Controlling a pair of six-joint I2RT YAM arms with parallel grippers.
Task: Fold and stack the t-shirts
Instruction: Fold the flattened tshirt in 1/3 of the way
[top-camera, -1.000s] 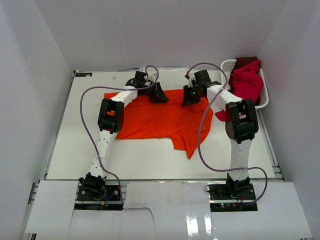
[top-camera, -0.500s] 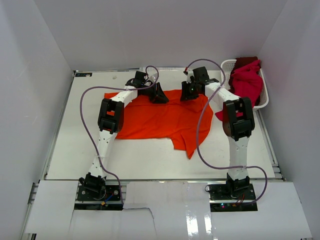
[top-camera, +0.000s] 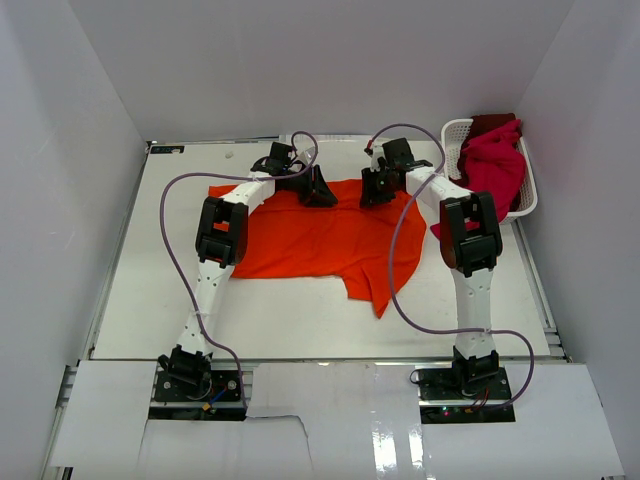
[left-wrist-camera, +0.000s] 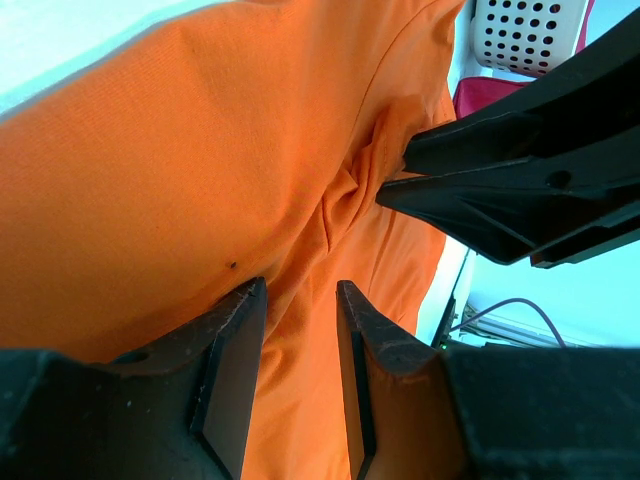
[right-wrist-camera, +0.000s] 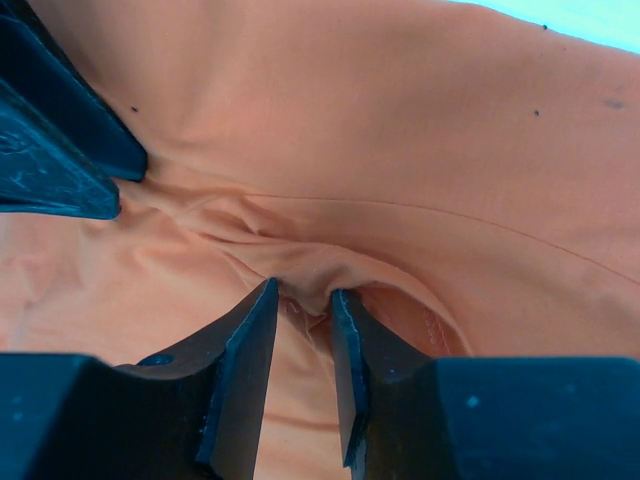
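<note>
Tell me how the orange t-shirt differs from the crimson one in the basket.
Colour: the orange t-shirt is bright orange, the crimson t-shirt deep pinkish red.
Pose: the orange one lies spread on the table; the crimson one is bunched in the white basket, spilling over its rim.
Handling: the left gripper and right gripper are at the orange one's far edge; neither is at the crimson one.
Both are unfolded.

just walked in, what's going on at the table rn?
Both arms are working on the orange t-shirt, which is spread out on the table. The right gripper pinches a small fold near the shirt's far edge. The left gripper sits close beside it over the cloth, jaws parted, grip unclear. No fold made yet. The crimson t-shirt waits in the white basket at the far right.
</note>
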